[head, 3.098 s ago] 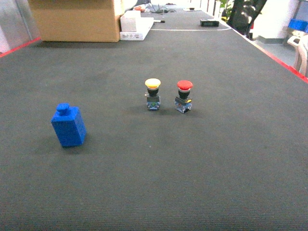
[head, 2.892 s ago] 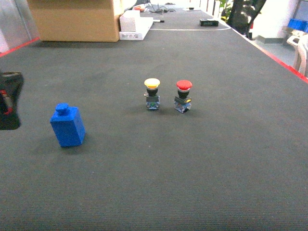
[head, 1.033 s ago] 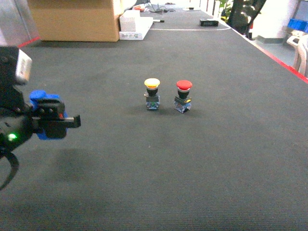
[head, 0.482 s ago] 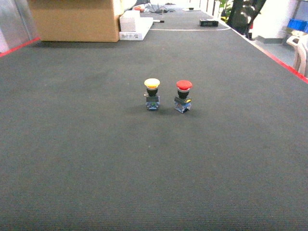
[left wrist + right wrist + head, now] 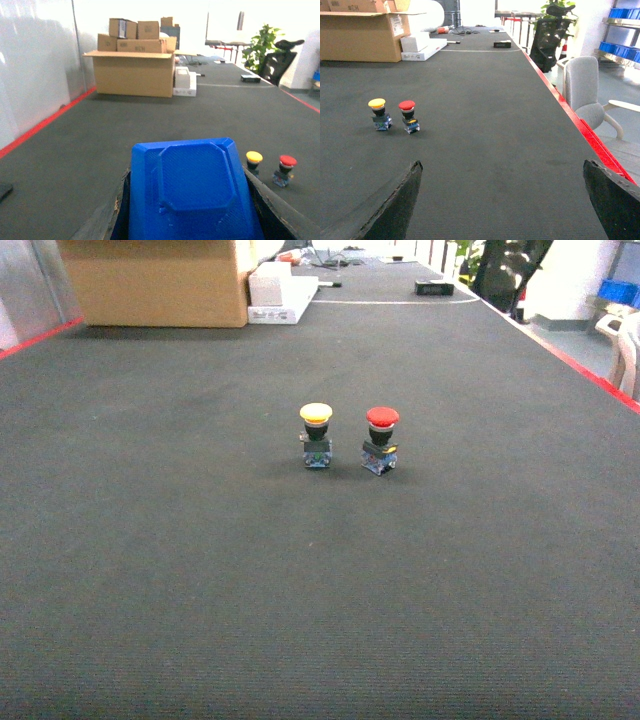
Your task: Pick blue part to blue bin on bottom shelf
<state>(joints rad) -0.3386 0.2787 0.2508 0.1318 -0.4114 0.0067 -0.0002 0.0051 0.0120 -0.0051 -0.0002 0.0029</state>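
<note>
The blue part (image 5: 192,192), a blocky piece with an octagonal raised cap, fills the lower middle of the left wrist view. My left gripper (image 5: 190,210) is shut on it, with a dark finger pressed against each side, and holds it above the dark mat. The head view shows neither the blue part nor either gripper. My right gripper (image 5: 502,195) is open, its two dark fingertips (image 5: 402,200) spread wide over bare mat with nothing between them. Blue bins on metal shelves are in view at the top right of the right wrist view.
A yellow push button (image 5: 317,435) and a red push button (image 5: 381,440) stand side by side mid-mat. Cardboard boxes (image 5: 132,72) and a white box (image 5: 280,295) sit at the far end. Red tape (image 5: 580,125) edges the mat; a grey chair (image 5: 585,92) stands beyond.
The left gripper came in from the left, closed on the blue part and carried it out of the head view. The two push buttons have not moved.
</note>
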